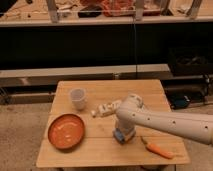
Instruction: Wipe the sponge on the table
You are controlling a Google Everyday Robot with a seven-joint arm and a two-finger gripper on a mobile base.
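The light wooden table (100,150) fills the middle of the camera view. My white arm reaches in from the right and bends down onto the table's front middle. At its end, the gripper (124,134) points down and is shut on the blue-purple sponge (119,136). The sponge lies flat against the tabletop, and the wrist hides most of it.
An orange plate (66,131) lies at the front left and a white cup (78,98) stands behind it. A small white object (107,108) lies just beyond the gripper. An orange carrot (158,149) lies at the front right. A grey bench (75,72) runs behind the table.
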